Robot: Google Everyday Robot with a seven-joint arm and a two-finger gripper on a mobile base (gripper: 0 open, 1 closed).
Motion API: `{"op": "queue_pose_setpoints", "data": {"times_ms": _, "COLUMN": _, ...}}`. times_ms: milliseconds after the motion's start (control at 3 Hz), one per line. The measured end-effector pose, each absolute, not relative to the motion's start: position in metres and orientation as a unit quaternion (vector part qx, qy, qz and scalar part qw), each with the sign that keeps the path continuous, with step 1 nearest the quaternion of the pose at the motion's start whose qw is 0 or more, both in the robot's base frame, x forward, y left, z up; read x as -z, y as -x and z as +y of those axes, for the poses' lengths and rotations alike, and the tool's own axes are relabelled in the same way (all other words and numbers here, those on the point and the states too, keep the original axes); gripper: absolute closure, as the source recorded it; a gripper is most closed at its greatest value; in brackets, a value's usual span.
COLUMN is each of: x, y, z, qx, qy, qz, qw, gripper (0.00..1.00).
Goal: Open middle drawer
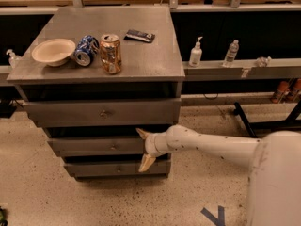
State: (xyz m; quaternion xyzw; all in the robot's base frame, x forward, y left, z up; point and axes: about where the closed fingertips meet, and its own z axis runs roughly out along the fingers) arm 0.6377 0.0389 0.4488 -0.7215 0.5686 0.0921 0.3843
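Your white arm's cream-fingered hand (145, 148) sits at the right end of the wide, flat, dull-grey middle drawer (96, 146). Its two fingers are spread wide, one tip above the front's top edge and one below its bottom edge. The drawer's tiny round knob (113, 147) lies toward the centre, apart from the hand. On the grey metal worktop (146, 60) above are a cream bowl (52, 51), a tipped blue can (86, 50) and an upright gold can (110, 53).

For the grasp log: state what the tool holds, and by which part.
Nothing. The tool is open at the middle drawer's right end, fingers spread above and below its front, away from the knob.
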Motion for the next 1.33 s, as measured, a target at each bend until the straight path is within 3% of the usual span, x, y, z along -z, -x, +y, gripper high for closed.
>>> {"op": "queue_pose_setpoints", "data": {"times_ms": 667, "x": -0.423, "y": -0.671, "z": 0.045, "qx": -0.061, "qy": 0.728, "qz": 0.605, "qw": 0.317, "gripper": 0.03}}
{"op": "queue_pose_setpoints", "data": {"times_ms": 1000, "x": -0.413, "y": -0.673, "z": 0.046, "qx": -0.056, "qy": 0.730, "qz": 0.611, "qw": 0.300, "gripper": 0.21}}
{"op": "queue_pose_setpoints", "data": {"times_ms": 1333, "x": -0.411, "y": -0.658, "z": 0.051, "qx": -0.058, "qy": 0.741, "qz": 0.607, "qw": 0.281, "gripper": 0.29}}
